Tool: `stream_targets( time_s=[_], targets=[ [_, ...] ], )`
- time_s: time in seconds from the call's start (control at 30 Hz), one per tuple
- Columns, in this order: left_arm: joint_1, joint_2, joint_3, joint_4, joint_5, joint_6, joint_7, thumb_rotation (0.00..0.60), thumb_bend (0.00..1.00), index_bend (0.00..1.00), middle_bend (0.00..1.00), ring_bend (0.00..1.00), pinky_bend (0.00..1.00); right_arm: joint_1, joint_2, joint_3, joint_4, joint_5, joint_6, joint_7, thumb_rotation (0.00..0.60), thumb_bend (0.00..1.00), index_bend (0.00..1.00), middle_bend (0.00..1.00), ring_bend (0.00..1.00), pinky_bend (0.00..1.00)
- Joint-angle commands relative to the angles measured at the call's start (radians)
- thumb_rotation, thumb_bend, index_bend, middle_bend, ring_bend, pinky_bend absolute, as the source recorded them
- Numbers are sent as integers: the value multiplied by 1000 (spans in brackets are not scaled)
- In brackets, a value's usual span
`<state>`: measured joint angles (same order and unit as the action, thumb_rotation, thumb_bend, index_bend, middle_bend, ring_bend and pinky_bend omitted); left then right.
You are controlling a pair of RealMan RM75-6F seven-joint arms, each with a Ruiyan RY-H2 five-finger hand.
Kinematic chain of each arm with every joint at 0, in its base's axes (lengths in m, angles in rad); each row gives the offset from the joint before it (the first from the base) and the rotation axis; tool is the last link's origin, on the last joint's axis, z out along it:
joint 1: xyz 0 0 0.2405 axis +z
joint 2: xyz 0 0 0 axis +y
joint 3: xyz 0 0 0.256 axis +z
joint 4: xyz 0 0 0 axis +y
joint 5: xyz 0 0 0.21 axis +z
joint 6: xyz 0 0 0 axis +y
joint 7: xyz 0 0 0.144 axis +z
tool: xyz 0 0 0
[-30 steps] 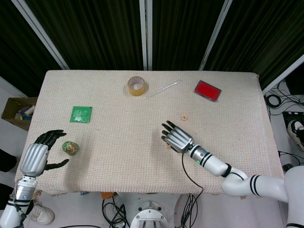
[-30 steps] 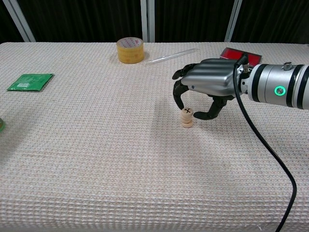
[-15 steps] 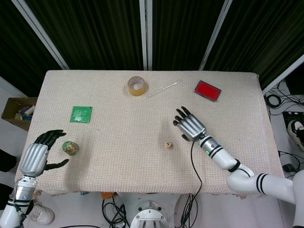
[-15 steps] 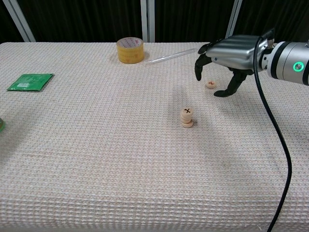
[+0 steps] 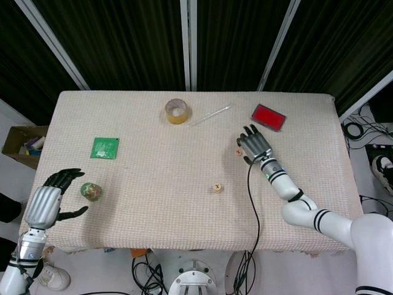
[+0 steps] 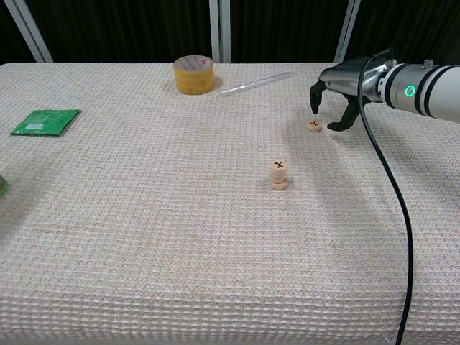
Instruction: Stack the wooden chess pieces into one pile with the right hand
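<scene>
Moved from above the stacked chess pieces (image 6: 279,175) to the lone piece (image 6: 314,126) near the red case (image 5: 268,117); right hand (image 6: 340,83) arched over it, fingers apart, empty. 1 piece left to stack.

Green ball (image 6: 2,185): cut by chest view's left edge, only a sliver showing. Stack of chess pieces (image 6: 279,175): piece count indistinct (marks too small from head view).
</scene>
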<state>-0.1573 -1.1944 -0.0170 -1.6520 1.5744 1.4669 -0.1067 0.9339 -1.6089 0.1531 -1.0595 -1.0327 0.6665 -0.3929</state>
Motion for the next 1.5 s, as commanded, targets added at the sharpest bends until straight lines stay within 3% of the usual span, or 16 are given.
stream_targets(
  time_s=[0.03,0.53,0.97,1.13,1.3,1.5],
  targets=[
    [-1,0,0,1,-2,-2,0,600,54,237,181,162,214,15,-27,3,38,9,-17,-1,600,293,382,268,32,83],
    [5,2,1,4,-5,2,-3,600,54,237,181,162,214,34,-85,2,120,-20,-32,31,600,301,418,279,32,83],
    [12,1,3,14,-6,7,-13,600,55,237,181,162,213,34,-96,5,142,-43,-24,42,600,340,539,312,38,89],
    [20,2,5,18,-10,15,-20,600,54,237,181,162,213,1,16,-1,-25,-118,53,75,600,342,542,312,39,89],
    [18,2,2,17,-5,17,-20,600,55,237,181,162,213,-33,163,-18,-266,-211,122,101,600,342,548,312,38,89],
    [11,3,1,6,5,11,-7,600,54,237,181,163,213,-33,235,-46,-432,-277,116,102,600,342,548,310,38,89]
  ],
)
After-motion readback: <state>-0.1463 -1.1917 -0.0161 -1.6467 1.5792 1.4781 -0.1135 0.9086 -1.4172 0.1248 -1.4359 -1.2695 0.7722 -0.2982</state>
